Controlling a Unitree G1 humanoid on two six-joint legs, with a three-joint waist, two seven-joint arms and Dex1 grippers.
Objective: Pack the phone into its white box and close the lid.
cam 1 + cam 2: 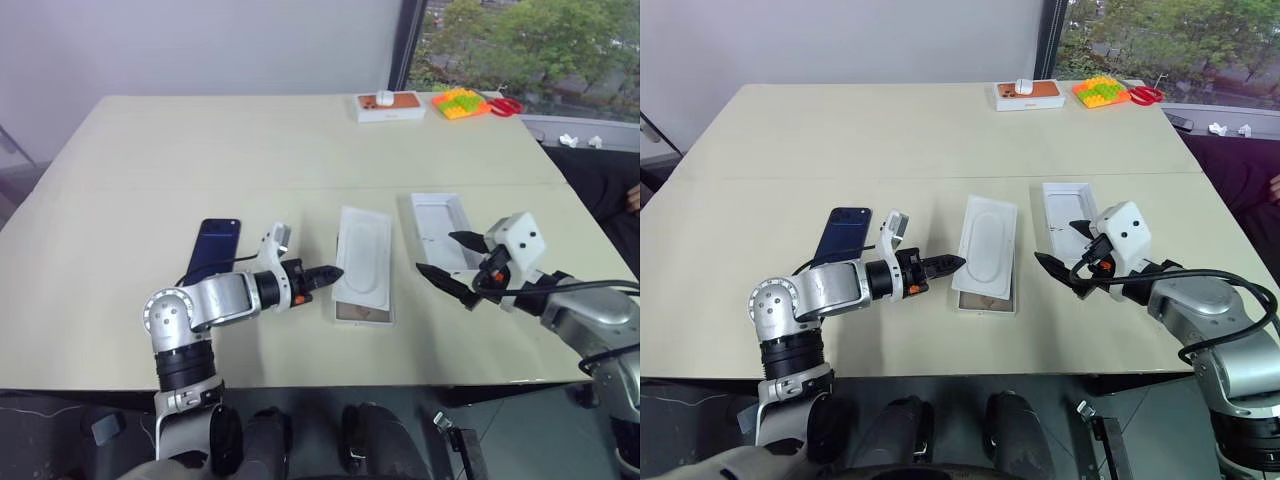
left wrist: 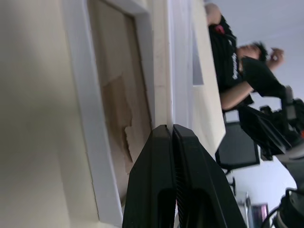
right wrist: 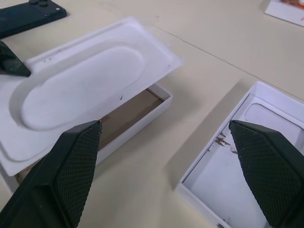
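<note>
The dark navy phone lies flat on the table, just beyond my left arm. The white box sits at the table's middle with a brownish floor. A thin white insert with an oval recess lies askew on top of it. My left gripper is shut, its tips at the insert's left edge; whether they pinch that edge I cannot tell. The lid lies to the right with its white inside up. My right gripper hangs open over the lid's near end, holding nothing.
At the far side of the table stand a small white box with an orange top, a bright green and orange toy and red scissors. A person in dark clothes is beyond the table's right edge.
</note>
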